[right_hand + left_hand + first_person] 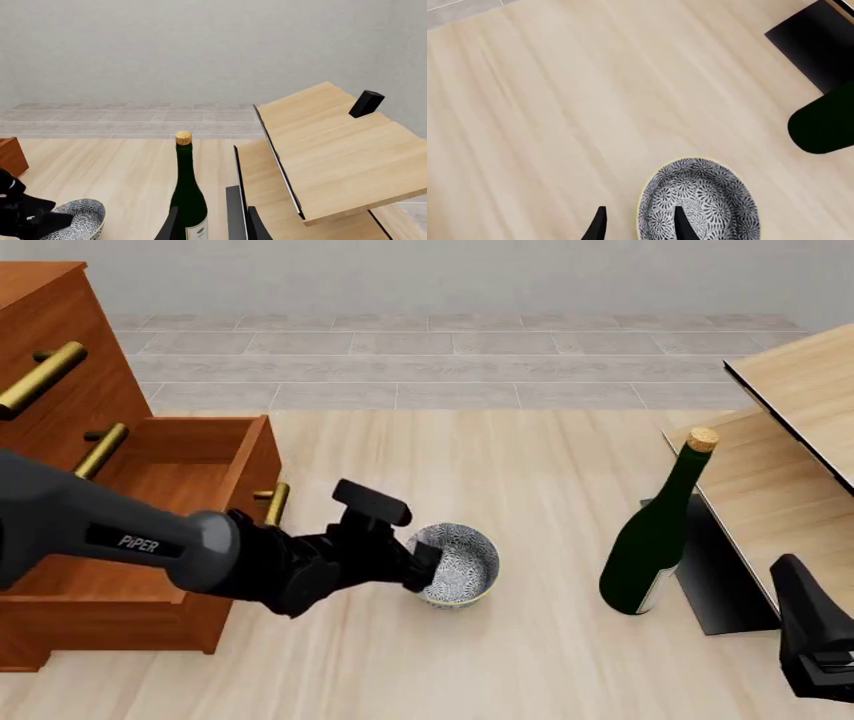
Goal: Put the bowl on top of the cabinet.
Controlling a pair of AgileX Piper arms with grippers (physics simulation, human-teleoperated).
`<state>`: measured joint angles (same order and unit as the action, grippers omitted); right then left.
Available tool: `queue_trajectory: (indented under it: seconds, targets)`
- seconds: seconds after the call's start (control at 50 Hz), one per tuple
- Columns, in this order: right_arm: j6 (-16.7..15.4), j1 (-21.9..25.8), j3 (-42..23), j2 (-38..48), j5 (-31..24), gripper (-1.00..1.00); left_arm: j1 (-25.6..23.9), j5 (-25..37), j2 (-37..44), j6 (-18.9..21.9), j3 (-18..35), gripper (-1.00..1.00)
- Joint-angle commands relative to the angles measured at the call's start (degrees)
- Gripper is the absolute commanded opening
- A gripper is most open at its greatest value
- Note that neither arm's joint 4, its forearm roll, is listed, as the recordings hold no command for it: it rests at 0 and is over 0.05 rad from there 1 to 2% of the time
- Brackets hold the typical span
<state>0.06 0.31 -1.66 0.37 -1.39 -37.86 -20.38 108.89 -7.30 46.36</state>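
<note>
The cabinet (80, 490) stands at far left with one drawer (174, 490) pulled out. The left fingers (684, 225) are spread around the near rim of the bowl (457, 565), which sits on the surface (534, 470). A bottle (654, 540) stands further right. The right fingers (253, 225) are spread, holding nothing.

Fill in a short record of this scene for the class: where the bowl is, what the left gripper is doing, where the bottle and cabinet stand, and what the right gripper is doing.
bowl: upright on the table, not on the cabinet
left gripper: at the bowl's near rim, one finger inside, one outside; jaws open
cabinet: left side, one drawer pulled open
bottle: upright, right of the bowl, apart from it
right gripper: at the front right, short of the bottle, holding nothing
pale shelf: far right
</note>
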Motion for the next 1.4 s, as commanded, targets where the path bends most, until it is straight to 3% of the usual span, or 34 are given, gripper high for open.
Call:
queue_trajectory:
  seconds: [0.02, 0.68, 0.7, 0.72, 0.74, 1.0, 1.4]
  targets:
    - [0.01, 0.00, 0.00, 0.00, 0.00, 1.00, -0.29, -0.43, 0.66, -0.01, 0.00, 1.00]
    - [0.00, 0.00, 0.00, 0.00, 0.00, 1.00, -0.11, -2.13, 4.88, 1.11, 1.81, 1.00]
    - [0.00, 0.00, 0.00, 0.00, 0.00, 1.00, 2.22, -3.48, 3.99, 4.23, 1.53, -1.00]
    - [-0.01, 0.00, 0.00, 0.00, 0.00, 1.00, -1.08, -3.00, 3.70, 2.11, 0.56, -1.00]
    - [-0.01, 0.00, 0.00, 0.00, 0.00, 1.00, -1.09, -3.00, 3.69, 2.11, 0.55, -1.00]
    - [0.00, -0.01, 0.00, 0.00, 0.00, 1.00, 4.60, -1.57, -3.18, 3.22, 0.35, -1.00]
    - [0.00, 0.00, 0.00, 0.00, 0.00, 1.00, 4.71, 2.80, -18.78, 1.34, -3.18, -1.00]
